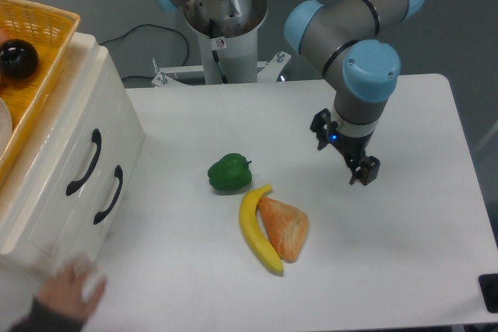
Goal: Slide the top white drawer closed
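Note:
The white cabinet (pixel 47 223) stands at the table's left edge, seen from above. The top white drawer (pixel 62 134) carries the upper curved black handle (pixel 84 162). The lower drawer's identical handle (pixel 107 194) sits just below and to the right. I cannot tell from this angle how far the top drawer stands out. My gripper (pixel 343 149) hangs over the right half of the table, far from the cabinet. Its jaws are open and empty, pointing down.
A green pepper (pixel 229 173), a banana (pixel 259 229) and an orange-brown pastry (pixel 286 228) lie mid-table between the gripper and the cabinet. A yellow basket (pixel 48 25) with a black ball (pixel 17 58) sits on the cabinet. A person's hand (pixel 68 293) is at the cabinet's front corner.

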Available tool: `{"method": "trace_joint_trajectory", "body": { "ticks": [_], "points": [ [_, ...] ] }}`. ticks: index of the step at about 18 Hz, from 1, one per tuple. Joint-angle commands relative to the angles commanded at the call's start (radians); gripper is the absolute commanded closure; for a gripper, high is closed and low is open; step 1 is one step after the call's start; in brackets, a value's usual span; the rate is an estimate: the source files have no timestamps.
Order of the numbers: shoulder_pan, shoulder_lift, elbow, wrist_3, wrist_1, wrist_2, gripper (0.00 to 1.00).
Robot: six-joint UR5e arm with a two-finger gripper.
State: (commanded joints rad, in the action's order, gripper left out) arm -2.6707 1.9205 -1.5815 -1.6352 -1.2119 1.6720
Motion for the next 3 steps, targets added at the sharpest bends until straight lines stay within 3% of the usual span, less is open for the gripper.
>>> {"method": "trace_joint_trajectory", "body": {
  "ticks": [3],
  "points": [
    [-0.003,0.0,0.002,0.0,0.002,-0.006,0.0]
  ]
}}
